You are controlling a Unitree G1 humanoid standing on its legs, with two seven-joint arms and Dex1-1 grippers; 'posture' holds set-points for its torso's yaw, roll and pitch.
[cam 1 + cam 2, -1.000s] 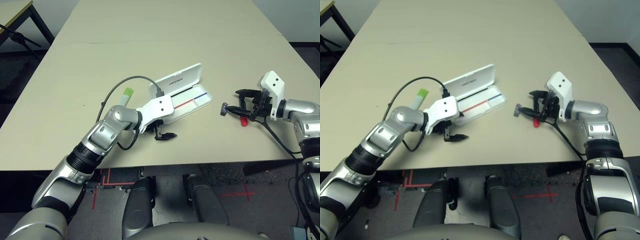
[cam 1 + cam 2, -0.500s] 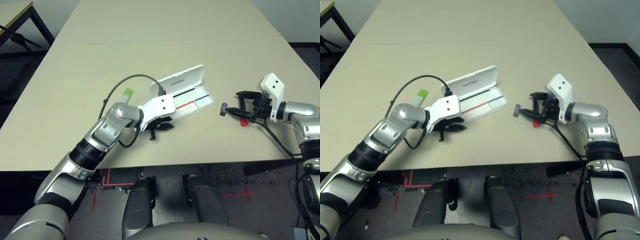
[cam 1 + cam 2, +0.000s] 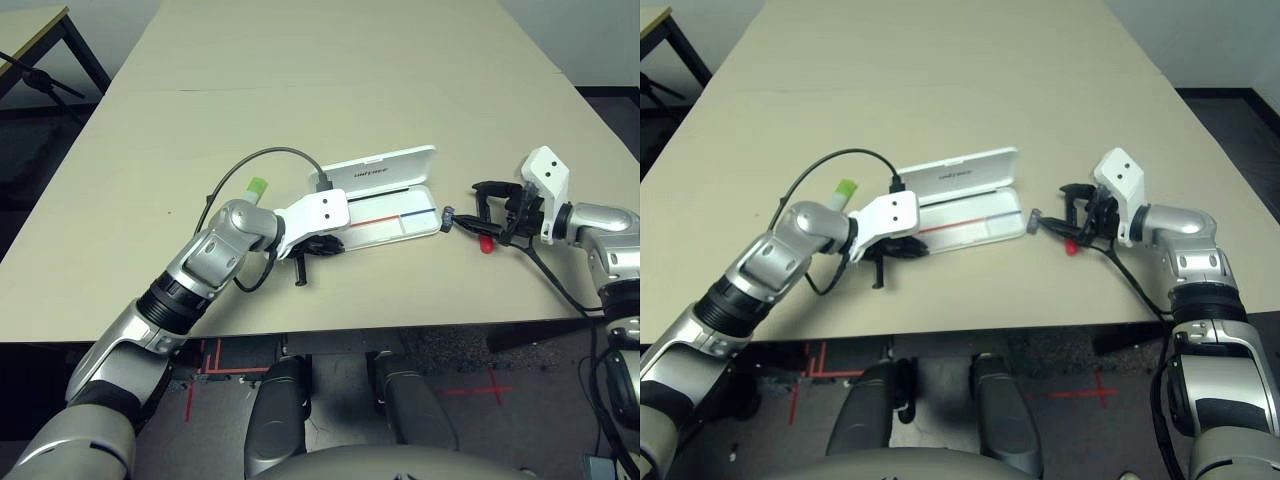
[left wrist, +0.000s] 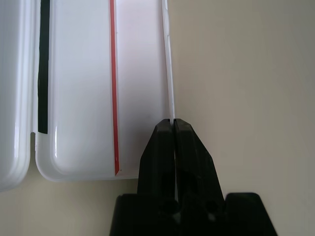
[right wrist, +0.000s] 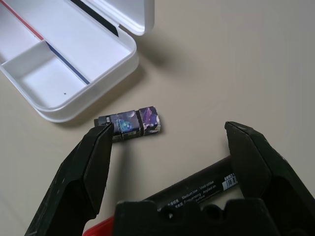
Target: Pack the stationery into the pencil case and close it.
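Case [image 3: 385,195] sits open on the table [image 3: 330,70], roughly mid-way between the two grippers, lid [image 3: 382,167] folded back on the far side, tray [image 3: 392,218] toward the robot w/ a red/blue line along it. Tray looks empty in the wrist views.

L gripper [image 4: 173,129]: fingers [image 4: 156,147] pressed together, pinching the thin near rim of the tray at its left-hand end. Rim edge runs straight out from between the tips. Rest of the case extends away from this gripper toward the R side.

R gripper [image 5: 167,142]: spread wide, nothing held. Hovers just past the case's right-hand end.
- Small dark stub [image 5: 129,123], bluish printed wrap, lies on the table between the tips and the tray corner, close to the corner; touching or not, can't tell. One fingertip [image 5: 101,140] is right at its end, contact unclear.
- Red marker [image 3: 486,241] lies under/behind the R fingers, closer to the wrist than the stub; dark barrel w/ label [image 5: 197,184] crosses between the two fingers, red end near the palm.

Green highlighter [image 3: 256,187] lies on the table behind the L forearm, far side, well apart from the L tips and left of the case. Black cable [image 3: 250,165] loops over it.
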